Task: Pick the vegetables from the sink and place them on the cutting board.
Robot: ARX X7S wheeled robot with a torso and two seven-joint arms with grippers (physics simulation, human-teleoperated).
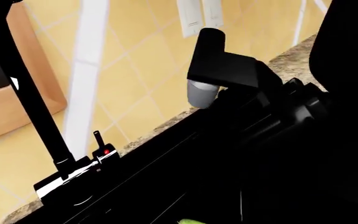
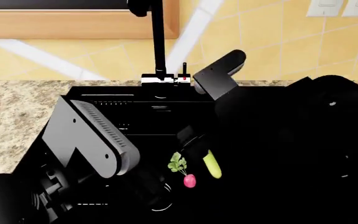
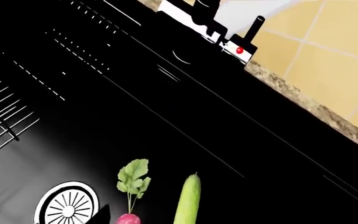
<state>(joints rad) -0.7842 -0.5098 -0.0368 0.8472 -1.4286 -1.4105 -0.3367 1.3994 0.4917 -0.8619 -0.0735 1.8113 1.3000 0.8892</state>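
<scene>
A light yellow-green cucumber (image 2: 212, 164) and a pink-red radish (image 2: 189, 180) with green leaves lie side by side on the floor of the black sink (image 2: 135, 116). The right wrist view has the cucumber (image 3: 187, 200) and the radish (image 3: 129, 218) at its edge, with none of that gripper's fingers in sight. A black shape that I take for my right gripper (image 2: 193, 140) hovers at the cucumber's far end. Black on black hides how its jaws stand. Only the cucumber's tip (image 1: 191, 221) shows in the left wrist view. The cutting board is out of view.
The black-and-chrome faucet (image 2: 158, 46) stands at the sink's back edge. My right arm's elbow (image 2: 219, 74) juts over the basin near it, and my grey left arm (image 2: 92, 135) crosses the sink's left side. Speckled countertop (image 2: 11, 116) lies left. A round drain (image 3: 67, 207) sits near the radish.
</scene>
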